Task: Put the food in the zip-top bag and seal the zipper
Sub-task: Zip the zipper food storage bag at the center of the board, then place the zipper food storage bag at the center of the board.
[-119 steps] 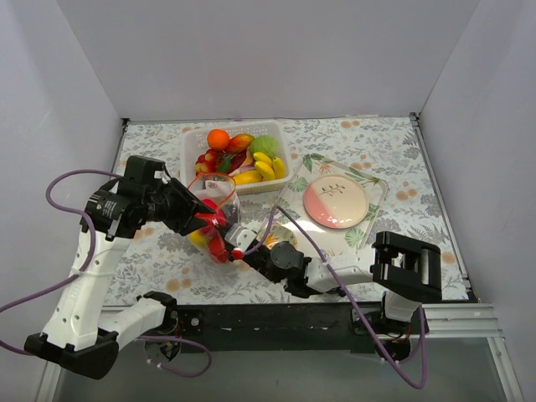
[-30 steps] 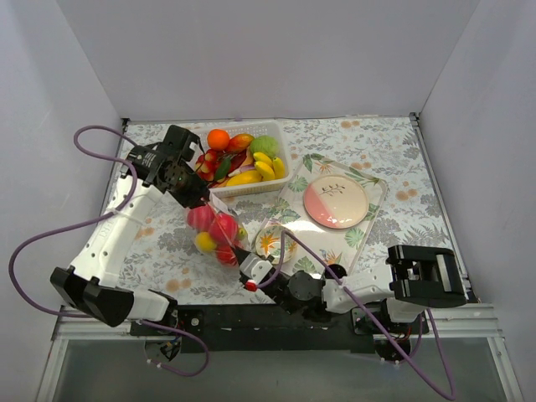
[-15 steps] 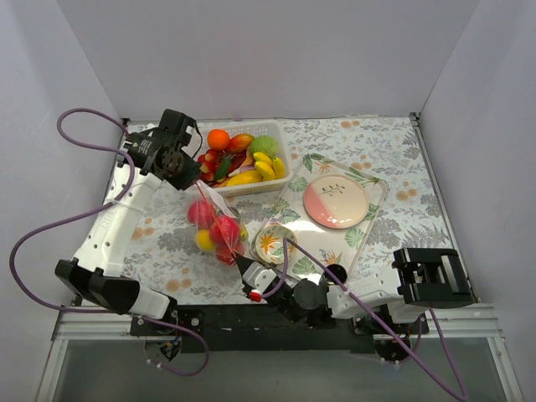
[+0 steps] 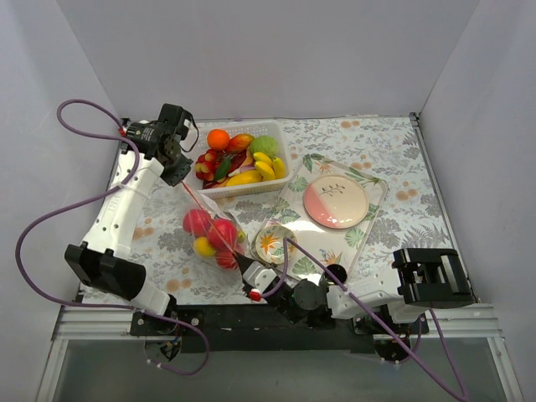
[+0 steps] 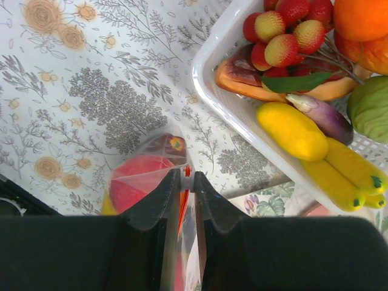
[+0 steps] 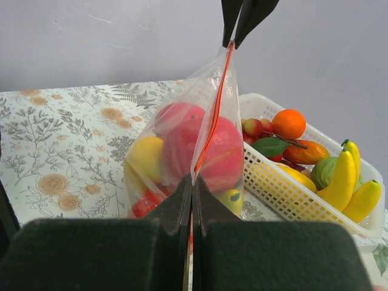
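Observation:
The zip-top bag (image 4: 211, 236) lies left of centre on the table, holding food: red apples (image 6: 206, 145) and yellow pieces (image 6: 145, 156). Its red-orange zipper (image 6: 212, 115) is stretched taut between my two grippers. My left gripper (image 4: 182, 177) is shut on the zipper's far end, with its white and red slider (image 5: 188, 172) between the jaws. My right gripper (image 4: 241, 263) is shut on the bag's near corner (image 6: 193, 179). In the right wrist view the left gripper (image 6: 238, 37) shows at the top. More food (image 4: 247, 159) fills the white basket (image 4: 283, 161).
The white basket (image 6: 291, 203) stands just behind and right of the bag, close to the left gripper (image 5: 188, 176). A small floral bowl (image 4: 274, 241) sits right of the bag. A clear leaf-patterned tray (image 4: 358, 239) holds a pink plate (image 4: 335, 201).
My left gripper has slid away from the right one toward the far left along the zipper. The open mouth seen earlier is now drawn into a straight line. The right gripper has moved too.

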Controlling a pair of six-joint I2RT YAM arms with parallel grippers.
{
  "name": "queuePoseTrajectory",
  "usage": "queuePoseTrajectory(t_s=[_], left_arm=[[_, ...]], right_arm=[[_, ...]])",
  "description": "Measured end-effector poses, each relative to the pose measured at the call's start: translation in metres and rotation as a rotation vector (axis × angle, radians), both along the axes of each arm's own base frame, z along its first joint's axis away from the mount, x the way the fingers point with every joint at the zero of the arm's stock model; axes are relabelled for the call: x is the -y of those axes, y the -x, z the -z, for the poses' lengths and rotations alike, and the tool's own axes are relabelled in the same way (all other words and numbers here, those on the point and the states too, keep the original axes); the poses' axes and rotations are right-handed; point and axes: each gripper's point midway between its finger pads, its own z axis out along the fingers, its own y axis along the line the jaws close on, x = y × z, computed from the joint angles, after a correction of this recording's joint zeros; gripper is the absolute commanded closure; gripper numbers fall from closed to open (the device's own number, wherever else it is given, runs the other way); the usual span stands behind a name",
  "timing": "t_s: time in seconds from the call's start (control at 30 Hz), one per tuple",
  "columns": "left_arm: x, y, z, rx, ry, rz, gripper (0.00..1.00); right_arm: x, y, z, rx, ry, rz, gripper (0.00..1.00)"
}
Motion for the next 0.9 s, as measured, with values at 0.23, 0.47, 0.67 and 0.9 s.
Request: queuePoseTrajectory(t_s=[0.23,0.47,0.67,0.9], left_arm=[[-0.018,0.002,0.001,-0.029,-0.102,-0.004,0.92],[-0.038,-0.005,-0.007,-0.037,-0.248,0.027,0.84],[-0.059,-0.041,-0.011,0.035,-0.351,-0.03,0.53],[-0.055,-0.072,0.024,0.022,-0.365,-0.015,0.04]], right_arm=[[-0.008,-0.001,-0.006,-0.011,-0.021,0.001,0.99],[-0.036,0.003,-0.016,-0.107,-0.086,-0.031,0.94],[-0.052,-0.016,0.01,-0.308,-0.097,-0.11,0.51],[-0.034,-0.095,0.051,-0.579,-0.107,-0.058,0.02]])
